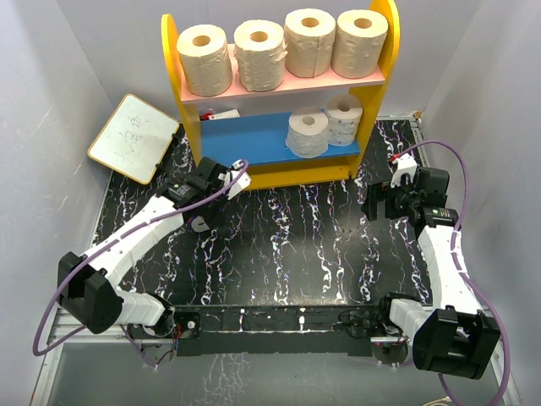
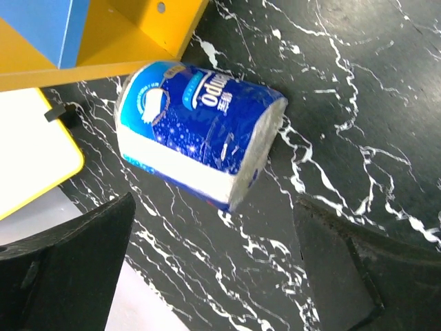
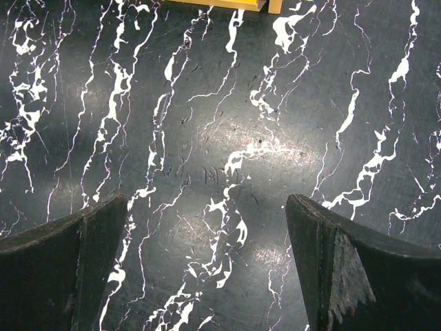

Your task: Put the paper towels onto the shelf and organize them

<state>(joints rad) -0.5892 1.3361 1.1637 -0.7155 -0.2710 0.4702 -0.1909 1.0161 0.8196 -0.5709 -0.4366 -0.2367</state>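
Your left end effector (image 2: 213,221), jaws apart, hovers over the blue-wrapped roll (image 2: 200,131) lying on the bench (image 1: 287,245) just beside the shelf (image 1: 173,51), at its near-left corner; your right end effector (image 3: 207,214) is likewise apart.

Top cam looked down on the table (image 1: 279,254) from its near edge; wrist cams sat close over it, both catching the shelf (image 2: 138,34) foot.

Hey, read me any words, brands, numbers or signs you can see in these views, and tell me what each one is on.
Blue-wrapped paper towel roll: a white script brand word, tilted and curving round the roll; not legible enough to quote. The small print beside it is too small to read.
Whiteboard: faint handwritten marks, too small to read.
No other readable text.
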